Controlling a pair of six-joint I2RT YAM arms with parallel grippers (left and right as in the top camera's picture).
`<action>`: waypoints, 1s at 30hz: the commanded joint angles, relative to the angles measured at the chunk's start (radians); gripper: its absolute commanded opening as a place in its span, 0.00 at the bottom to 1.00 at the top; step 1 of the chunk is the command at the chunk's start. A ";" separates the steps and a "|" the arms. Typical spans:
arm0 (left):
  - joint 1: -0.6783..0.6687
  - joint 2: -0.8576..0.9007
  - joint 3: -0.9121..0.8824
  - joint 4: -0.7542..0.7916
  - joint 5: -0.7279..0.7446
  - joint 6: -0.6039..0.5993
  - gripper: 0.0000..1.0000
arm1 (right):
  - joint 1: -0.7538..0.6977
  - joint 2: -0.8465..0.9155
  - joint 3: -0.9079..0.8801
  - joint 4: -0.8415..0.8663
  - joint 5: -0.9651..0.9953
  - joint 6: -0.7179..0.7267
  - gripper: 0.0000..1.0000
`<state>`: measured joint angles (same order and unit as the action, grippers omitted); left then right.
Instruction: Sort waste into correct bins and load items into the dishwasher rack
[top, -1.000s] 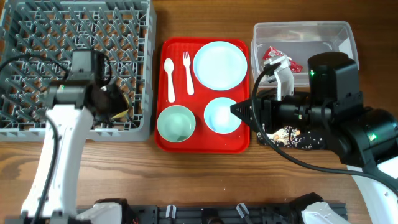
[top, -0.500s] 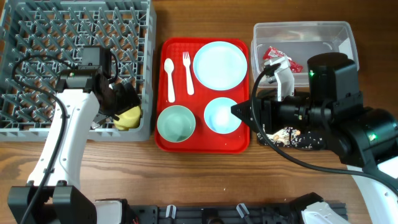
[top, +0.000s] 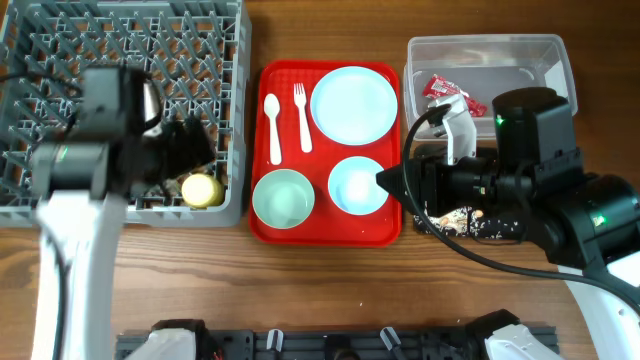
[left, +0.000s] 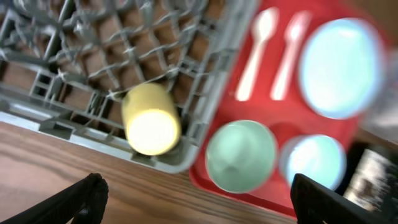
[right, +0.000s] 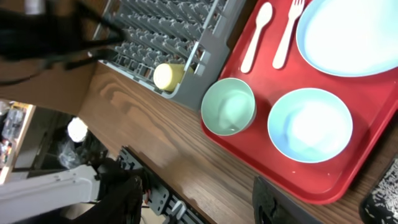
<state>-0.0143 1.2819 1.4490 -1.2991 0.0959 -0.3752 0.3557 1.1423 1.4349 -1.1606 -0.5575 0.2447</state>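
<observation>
The yellow cup (top: 200, 188) stands in the front right corner of the grey dishwasher rack (top: 60, 60); the left wrist view (left: 149, 118) shows it too. My left gripper (top: 188, 148) is open and empty just above it (left: 199, 199). The red serving tray (top: 272, 225) holds the white spoon (top: 272, 128), the fork (top: 301, 115), the blue plate (top: 354, 103), the blue-green bowl (top: 283, 197) and the blue saucer (top: 358, 185). My right gripper (top: 390, 180) is open and empty beside the saucer (right: 202, 202).
The clear tub (top: 485, 50) at the back right holds the red wrapper (top: 440, 88) and the white scrap (top: 452, 102). The black tray (top: 480, 222) with rice grains lies mostly hidden under my right arm. Bare wood runs along the front edge.
My left gripper carried the yellow cup to the rack's front right corner, let it go and pulled back. The right arm has not moved.
</observation>
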 joint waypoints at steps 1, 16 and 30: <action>-0.002 -0.163 0.020 -0.003 0.053 0.063 0.97 | 0.035 -0.001 0.006 -0.024 0.111 0.032 0.59; -0.002 -0.462 0.019 -0.004 0.052 0.084 1.00 | 0.219 0.220 -0.127 0.081 0.330 0.204 0.49; -0.002 -0.462 0.019 -0.004 0.053 0.080 1.00 | 0.319 0.208 -0.127 0.248 0.142 0.205 0.81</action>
<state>-0.0139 0.8234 1.4578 -1.3041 0.1333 -0.3119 0.6670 1.3697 1.3014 -0.9428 -0.2783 0.4458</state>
